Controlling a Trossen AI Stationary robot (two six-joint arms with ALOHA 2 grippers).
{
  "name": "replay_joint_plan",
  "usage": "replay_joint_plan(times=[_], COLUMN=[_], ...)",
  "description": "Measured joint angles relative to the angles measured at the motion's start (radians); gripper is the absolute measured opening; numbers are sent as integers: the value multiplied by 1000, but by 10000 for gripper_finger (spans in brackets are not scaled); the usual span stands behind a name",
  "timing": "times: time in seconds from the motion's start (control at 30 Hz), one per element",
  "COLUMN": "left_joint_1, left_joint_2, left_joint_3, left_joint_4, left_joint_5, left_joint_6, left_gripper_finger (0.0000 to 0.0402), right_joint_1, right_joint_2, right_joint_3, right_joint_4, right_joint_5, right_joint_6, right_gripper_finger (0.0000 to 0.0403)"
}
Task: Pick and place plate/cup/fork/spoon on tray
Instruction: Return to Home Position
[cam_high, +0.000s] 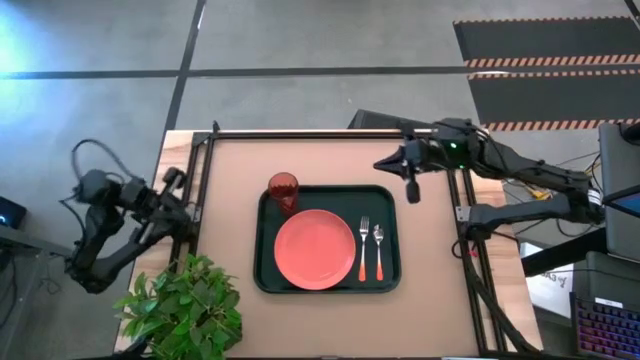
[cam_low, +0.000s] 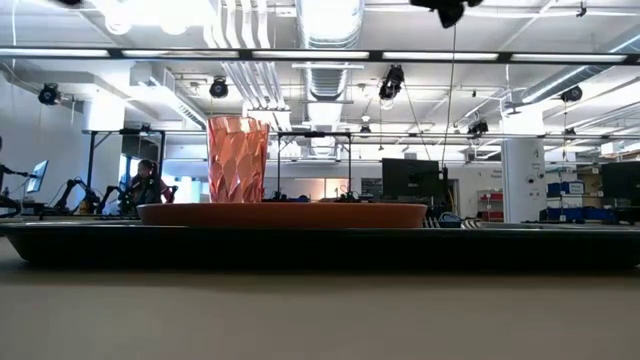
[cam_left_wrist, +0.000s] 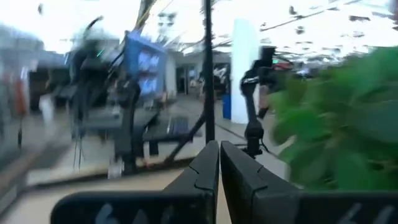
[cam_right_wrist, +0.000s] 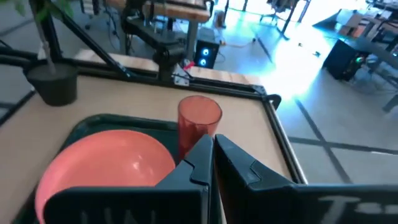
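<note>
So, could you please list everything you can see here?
tray: one, dark green-black, mid-table
plate: one, salmon-orange, on tray
cup: one, translucent red-brown, upright in tray corner beside plate
fork: one, silver head, orange handle, on tray right of plate
spoon: one, same colours, right of fork
potted plant: one, green, table's left corner
table: one, tan
person: one, far background
left pincer: dark, shut, table's left edge
right pincer: dark, shut, raised by tray's right corner

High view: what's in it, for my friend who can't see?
A dark tray on a table holds an orange plate, a red cup in a corner, and a fork and spoon side by side. The right end effector hovers by the tray's upper right corner; the left arm sits folded at the table's left edge.
</note>
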Motion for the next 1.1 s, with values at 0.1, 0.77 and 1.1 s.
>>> replay_joint_plan(times=[0.1,0.77,1.1], left_joint_1=[0,-7,-8], left_joint_2=[25,-31,7], left_joint_3=[-41,-608,-613], left_joint_4=[-57,1171,1002], left_joint_5=[-20,-72,-98], left_joint_6=[47,-372,-280], left_gripper_finger=[0,0,0], right_joint_1=[1,94,110], right_joint_2=[-85,-206,-230], right_joint_3=[-102,-905,-1071], right_joint_4=[51,1186,1282], right_joint_5=[-29,27,182], right_joint_6=[54,382,390], right_gripper_finger=[9,9,8])
